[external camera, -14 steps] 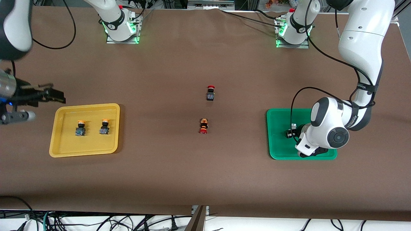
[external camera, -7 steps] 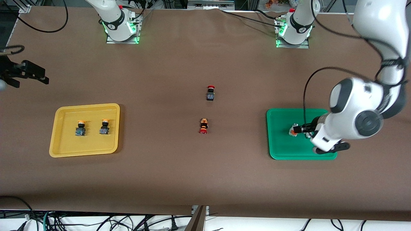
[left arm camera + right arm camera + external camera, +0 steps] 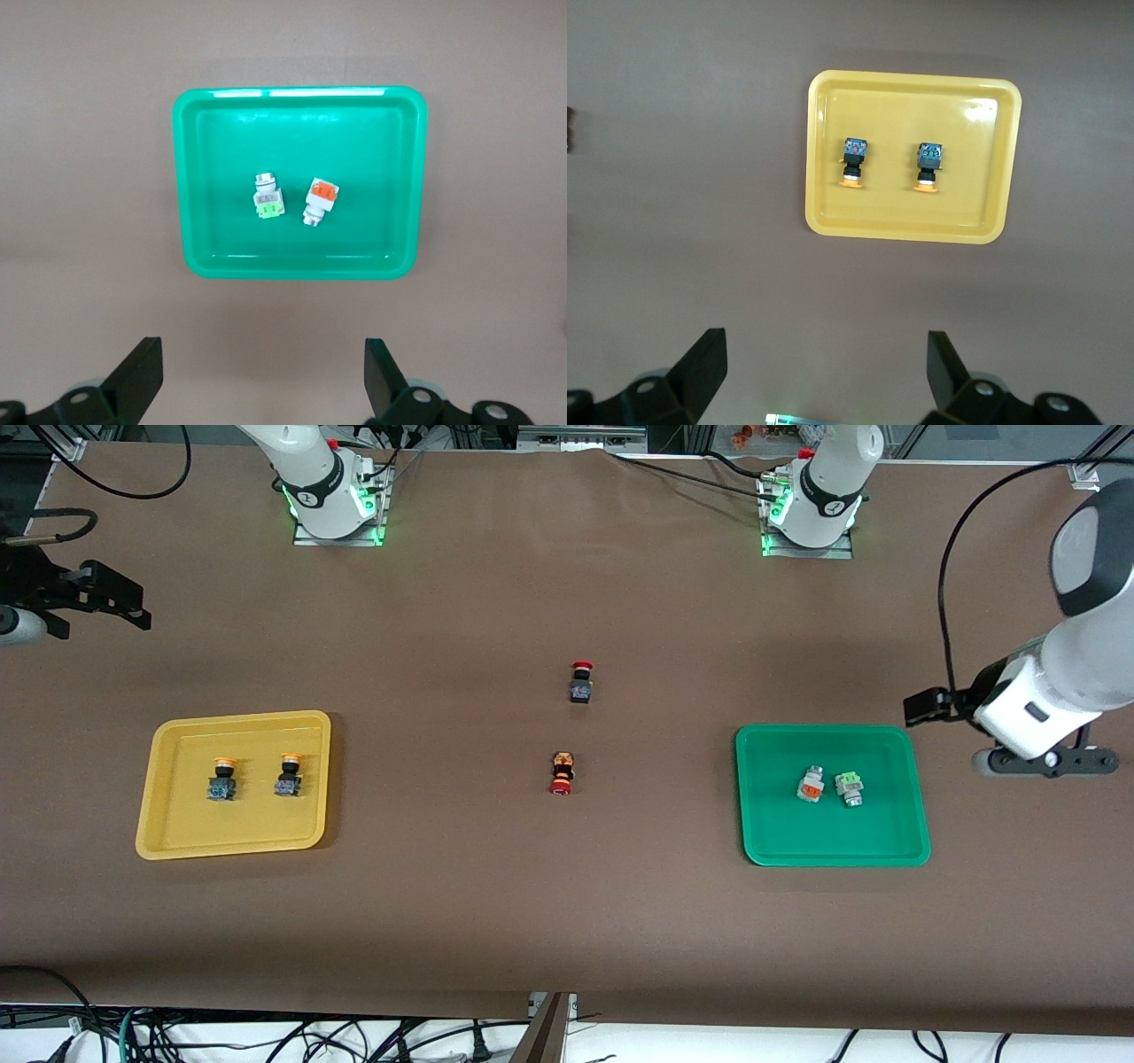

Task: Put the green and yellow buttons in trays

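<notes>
Edges of the front view cut off both my arms, so only part of each shows there. My left gripper hangs in the air at the left arm's end of the table, over bare brown table just beside the green tray; its fingers stand wide apart and hold nothing. My right gripper hangs at the right arm's end, over bare table farther from the front camera than the yellow tray. Its fingers are also spread wide and empty.

In the green tray lie the two pale grey buttons, the orange-faced button and the green-faced button, close beside each other but apart, near the middle of the tray and away from its rim. Whether they lie on their sides I cannot tell surely. In the yellow tray the two yellow-capped buttons lie side by side with a gap between them, caps pointing toward the robot bases.

Two red-capped buttons are in the middle of the table, well apart from both trays: the one with black body farther from the front camera, the one with orange-black body nearer. Wide bare table lies between them and each tray, and also between the trays and the table edge nearest the front camera.
</notes>
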Controlling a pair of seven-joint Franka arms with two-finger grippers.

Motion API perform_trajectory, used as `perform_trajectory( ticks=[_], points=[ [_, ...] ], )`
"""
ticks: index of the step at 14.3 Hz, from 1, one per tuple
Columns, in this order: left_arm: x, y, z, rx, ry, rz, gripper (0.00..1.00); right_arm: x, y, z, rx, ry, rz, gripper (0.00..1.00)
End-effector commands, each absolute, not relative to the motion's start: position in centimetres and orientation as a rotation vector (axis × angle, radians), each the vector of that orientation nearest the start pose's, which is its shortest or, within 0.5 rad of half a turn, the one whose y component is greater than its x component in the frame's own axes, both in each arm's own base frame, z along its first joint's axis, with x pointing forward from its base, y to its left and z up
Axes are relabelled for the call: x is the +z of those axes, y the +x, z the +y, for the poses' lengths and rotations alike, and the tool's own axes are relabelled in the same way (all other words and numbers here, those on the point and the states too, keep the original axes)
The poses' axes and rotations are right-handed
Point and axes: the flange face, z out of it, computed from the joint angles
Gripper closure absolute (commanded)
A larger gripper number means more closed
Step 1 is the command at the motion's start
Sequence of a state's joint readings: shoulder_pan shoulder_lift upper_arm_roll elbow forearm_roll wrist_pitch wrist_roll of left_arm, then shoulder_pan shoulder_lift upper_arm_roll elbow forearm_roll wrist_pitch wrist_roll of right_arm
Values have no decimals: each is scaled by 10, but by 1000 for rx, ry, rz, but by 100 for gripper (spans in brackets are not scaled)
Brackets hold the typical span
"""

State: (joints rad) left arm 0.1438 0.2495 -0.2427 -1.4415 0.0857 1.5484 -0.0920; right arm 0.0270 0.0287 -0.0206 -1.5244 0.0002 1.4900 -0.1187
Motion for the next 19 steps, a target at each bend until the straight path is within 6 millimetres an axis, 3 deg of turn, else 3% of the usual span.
perform_trajectory(
  ticks=[1, 3, 6, 8, 12, 14, 19],
  points=[
    [581, 591, -41, 135, -3106, 142, 0, 622, 561, -2, 110, -3148, -163, 0],
    [592, 577, -45, 121, -3106, 129, 0, 619, 564, 0, 112, -3146, -168, 0],
    [588, 563, -23, 108, -3160, 50, 0, 619, 565, -1, 109, -3142, -161, 0],
    [587, 553, -18, 48, -3179, 5, 0, 618, 565, -9, 117, -3145, -146, 0],
    [597, 552, -21, 56, -3176, -63, 0, 615, 567, -12, 117, -3147, -139, 0],
    [599, 548, -35, 85, -3162, -69, 0, 612, 568, -10, 132, -3150, -144, 0],
    [603, 546, -33, 81, -3160, -83, 0, 612, 569, -1, 136, -3161, -163, 0]
  ],
)
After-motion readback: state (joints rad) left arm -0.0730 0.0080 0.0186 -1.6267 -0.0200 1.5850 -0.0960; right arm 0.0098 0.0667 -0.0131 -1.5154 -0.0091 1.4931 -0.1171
